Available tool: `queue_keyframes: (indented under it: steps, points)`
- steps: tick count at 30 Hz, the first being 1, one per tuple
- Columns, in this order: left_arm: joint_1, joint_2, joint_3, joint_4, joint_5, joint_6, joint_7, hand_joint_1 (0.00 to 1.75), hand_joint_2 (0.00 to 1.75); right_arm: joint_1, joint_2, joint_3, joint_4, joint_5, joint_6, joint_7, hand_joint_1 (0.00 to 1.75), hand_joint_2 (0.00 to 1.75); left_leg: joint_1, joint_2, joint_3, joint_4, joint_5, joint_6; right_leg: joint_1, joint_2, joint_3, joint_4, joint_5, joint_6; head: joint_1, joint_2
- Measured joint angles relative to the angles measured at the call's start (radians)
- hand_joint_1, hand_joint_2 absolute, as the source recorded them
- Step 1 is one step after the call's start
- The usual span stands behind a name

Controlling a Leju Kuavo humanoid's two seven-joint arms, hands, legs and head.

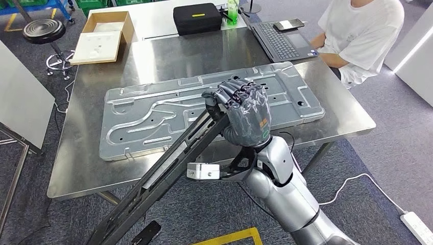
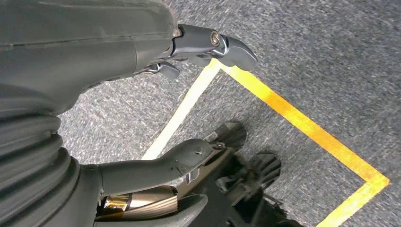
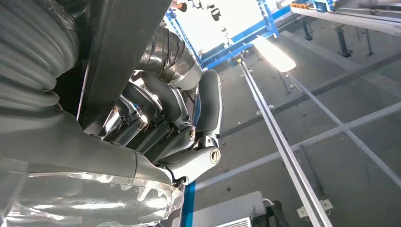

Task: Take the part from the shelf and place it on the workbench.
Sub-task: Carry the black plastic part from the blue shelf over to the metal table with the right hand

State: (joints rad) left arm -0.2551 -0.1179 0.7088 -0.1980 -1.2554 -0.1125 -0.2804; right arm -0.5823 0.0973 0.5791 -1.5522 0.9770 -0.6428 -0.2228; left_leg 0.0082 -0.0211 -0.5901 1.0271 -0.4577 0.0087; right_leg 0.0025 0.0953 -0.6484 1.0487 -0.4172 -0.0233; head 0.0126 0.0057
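R hand (image 1: 245, 115) fingers clamping long black rail part (image 1: 168, 173) over steel workbench (image 1: 92, 168), grey stamped panel (image 1: 153, 115) lying underneath w/ laptop (image 1: 281, 38) beyond; L hand (image 2: 142, 61) fingers apart, gripping nothing.

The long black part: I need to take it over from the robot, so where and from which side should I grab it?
Probably mid-length on the long black part, below the right robot hand gripping its upper end. Come from the table's front edge: the bar slants off the workbench towards the floor, leaving that stretch free.
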Motion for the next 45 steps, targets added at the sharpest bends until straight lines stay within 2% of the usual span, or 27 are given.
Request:
queue_keyframes:
  steps: [4,5,6,8,9,10,11,14,16,20,22,24,25,26,27,29,31,32,34,36,37,39,40,41,42,43,45]
  points:
    - [0.000,0.000,0.000,0.000,0.000,0.000,0.000,0.00,1.75,0.002,0.000,0.000,0.003,0.000,0.001,0.000,1.75,1.75,-0.003,0.000,-0.001,0.002,0.002,0.004,-0.004,0.001,-0.001,-0.005,0.004,0.009,0.000,0.000]
    - [0.000,-0.001,0.000,0.000,0.000,0.000,-0.001,0.00,1.75,0.002,0.000,0.000,0.006,0.000,0.001,0.000,1.75,1.75,-0.002,0.003,0.001,-0.006,0.009,0.011,-0.004,-0.016,-0.009,0.012,-0.010,0.016,0.000,0.000]
    - [0.000,-0.002,0.000,0.000,0.000,0.000,-0.002,0.00,1.75,0.002,-0.001,0.000,0.008,0.000,0.001,0.000,1.75,1.75,-0.001,0.007,0.003,-0.013,0.015,0.017,-0.004,-0.036,-0.025,0.048,-0.034,0.023,0.000,0.000]
    - [0.003,-0.003,0.000,0.000,0.000,0.000,-0.002,0.00,1.75,0.004,-0.002,0.000,0.014,0.000,0.000,0.000,1.75,1.75,0.002,0.017,0.006,-0.027,0.025,0.027,-0.005,-0.078,-0.079,0.172,-0.104,0.035,0.001,0.000]
    - [0.005,-0.002,0.000,0.000,0.000,0.000,-0.002,0.00,1.75,0.005,-0.003,0.000,0.017,0.000,0.000,0.000,1.75,1.75,0.002,0.021,0.005,-0.027,0.025,0.027,-0.008,-0.083,-0.102,0.224,-0.124,0.038,0.001,0.000]
    - [0.006,-0.002,0.000,0.000,0.000,0.000,-0.002,0.00,1.75,0.007,-0.003,0.000,0.021,0.000,0.000,0.000,1.75,1.75,0.002,0.024,0.004,-0.026,0.025,0.026,-0.011,-0.086,-0.112,0.250,-0.128,0.041,0.001,0.000]
    - [0.007,-0.002,0.000,0.000,0.000,0.000,-0.002,0.00,1.75,0.007,-0.004,0.000,0.023,0.000,0.000,0.000,1.75,1.75,0.002,0.028,0.003,-0.024,0.024,0.025,-0.014,-0.088,-0.104,0.240,-0.114,0.043,0.001,0.000]
    - [0.007,-0.004,0.000,0.000,0.000,0.000,-0.005,0.00,1.75,0.006,-0.004,0.000,0.026,0.002,0.001,0.000,1.75,1.75,0.002,0.032,0.001,-0.013,0.017,0.014,-0.018,-0.099,-0.009,0.068,-0.041,0.044,0.001,0.000]
    - [0.007,-0.004,0.000,0.000,0.000,0.000,-0.011,0.00,1.75,0.005,-0.004,0.000,0.028,-0.004,0.003,0.000,1.75,1.75,-0.001,0.034,-0.003,-0.006,0.013,0.004,-0.015,-0.101,0.023,0.004,-0.031,0.035,0.001,0.000]
    - [0.007,-0.003,0.000,0.000,0.000,-0.003,-0.019,0.00,1.75,0.004,-0.003,0.000,0.037,-0.064,0.024,-0.004,1.75,1.75,0.003,0.035,-0.010,0.009,-0.001,-0.017,-0.011,-0.095,0.025,-0.004,-0.028,0.008,0.001,0.000]
    - [0.008,-0.003,0.000,0.000,0.000,-0.003,-0.021,0.00,1.75,0.001,-0.002,0.000,0.040,-0.077,0.027,-0.007,1.75,1.75,0.005,0.032,-0.046,0.089,-0.049,-0.023,-0.012,-0.097,0.029,-0.009,-0.026,-0.003,0.000,0.000]
    - [0.011,-0.003,0.000,0.000,0.000,-0.003,-0.025,0.00,1.75,0.000,-0.002,0.000,0.046,-0.065,0.026,-0.008,1.75,1.75,0.005,0.031,-0.107,0.215,-0.102,-0.025,-0.008,-0.099,0.029,-0.009,-0.026,-0.008,0.000,0.000]
    - [0.013,-0.002,0.000,0.000,0.000,-0.003,-0.027,0.00,1.75,0.000,-0.002,0.000,0.049,-0.056,0.024,-0.008,1.75,1.75,0.005,0.031,-0.129,0.257,-0.110,-0.024,-0.006,-0.100,0.029,-0.008,-0.027,-0.010,0.000,0.000]
    - [0.015,-0.002,0.000,0.000,0.001,-0.003,-0.029,0.00,1.75,0.000,-0.002,0.000,0.053,-0.048,0.022,-0.008,1.75,1.75,0.005,0.031,-0.137,0.266,-0.100,-0.022,-0.003,-0.103,0.030,-0.007,-0.028,-0.011,0.000,0.000]
    - [0.016,-0.001,0.000,0.000,0.001,-0.003,-0.031,0.00,1.75,0.000,-0.002,0.000,0.055,-0.044,0.021,-0.008,1.75,1.75,0.004,0.032,-0.126,0.237,-0.074,-0.019,-0.001,-0.106,0.031,-0.006,-0.030,-0.012,0.000,0.000]
    - [0.015,0.000,0.000,0.000,0.002,-0.003,-0.034,0.00,1.75,-0.001,-0.002,0.000,0.057,-0.040,0.019,-0.008,1.75,1.75,-0.001,0.046,-0.067,0.109,-0.008,-0.006,0.003,-0.115,0.035,-0.004,-0.033,-0.012,0.000,0.000]
    - [0.011,0.001,0.000,0.000,0.003,-0.003,-0.034,0.00,1.75,-0.002,-0.002,0.000,0.058,-0.039,0.018,-0.007,1.75,1.75,-0.011,0.065,-0.025,0.016,0.020,0.005,0.007,-0.125,0.036,-0.003,-0.036,-0.007,0.001,0.000]
    - [0.010,0.001,0.000,0.000,0.004,-0.003,-0.034,0.00,1.75,-0.002,-0.002,0.000,0.058,-0.039,0.017,-0.007,1.75,1.75,-0.015,0.068,-0.020,0.003,0.019,0.008,0.008,-0.132,0.036,-0.004,-0.037,-0.003,0.001,0.000]
    - [0.010,0.001,0.000,0.000,0.006,-0.003,-0.034,0.00,1.75,-0.003,-0.002,0.000,0.059,-0.039,0.016,-0.006,1.75,1.75,-0.014,0.052,-0.019,-0.006,0.026,0.015,0.008,-0.144,0.037,-0.005,-0.039,0.006,0.001,0.000]
    - [0.011,0.001,0.000,0.000,0.007,-0.003,-0.035,0.00,1.75,-0.005,-0.002,0.000,0.059,-0.039,0.016,-0.006,1.75,1.75,-0.009,0.037,-0.015,-0.018,0.035,0.023,0.005,-0.133,0.028,0.021,-0.061,0.017,0.001,0.000]
    - [0.010,0.001,0.000,0.000,0.008,-0.003,-0.036,0.00,1.75,-0.006,-0.003,0.000,0.059,-0.039,0.015,-0.006,1.75,1.75,-0.006,0.031,-0.014,-0.023,0.039,0.027,0.003,-0.121,0.012,0.059,-0.086,0.022,0.001,0.000]
    - [0.010,0.002,0.000,0.000,0.008,-0.003,-0.038,0.00,1.75,-0.005,-0.004,0.000,0.062,-0.037,0.015,-0.005,1.75,1.75,-0.006,0.016,-0.015,-0.023,0.041,0.030,-0.003,-0.104,-0.042,0.178,-0.147,0.029,0.001,0.000]
    - [0.010,0.002,0.000,0.000,0.008,-0.003,-0.039,0.00,1.75,-0.004,-0.004,0.000,0.063,-0.037,0.015,-0.005,1.75,1.75,-0.006,0.008,-0.016,-0.023,0.042,0.031,-0.006,-0.101,-0.066,0.229,-0.164,0.032,0.001,0.000]
    - [0.011,0.002,0.000,0.000,0.008,-0.003,-0.039,0.00,1.75,-0.003,-0.005,0.000,0.065,-0.037,0.015,-0.005,1.75,1.75,-0.005,-0.002,-0.017,-0.021,0.042,0.031,-0.010,-0.099,-0.077,0.252,-0.164,0.034,0.001,0.000]
    - [0.012,0.002,0.000,0.000,0.008,-0.003,-0.040,0.00,1.75,-0.002,-0.005,0.000,0.067,-0.036,0.015,-0.005,1.75,1.75,-0.004,-0.012,-0.017,-0.019,0.041,0.030,-0.013,-0.098,-0.071,0.240,-0.145,0.037,0.001,0.000]
    - [0.013,0.001,0.000,0.000,0.008,-0.003,-0.040,0.00,1.75,-0.002,-0.006,0.000,0.068,-0.036,0.015,-0.005,1.75,1.75,-0.003,-0.023,-0.017,-0.016,0.040,0.028,-0.017,-0.093,-0.048,0.193,-0.112,0.039,0.001,0.000]
    - [0.012,0.001,0.000,0.000,0.007,-0.003,-0.040,0.00,1.75,-0.004,-0.006,0.000,0.068,-0.036,0.015,-0.005,1.75,1.75,0.000,-0.044,-0.022,-0.005,0.035,0.018,-0.025,-0.056,0.011,0.071,-0.060,0.041,0.001,0.000]
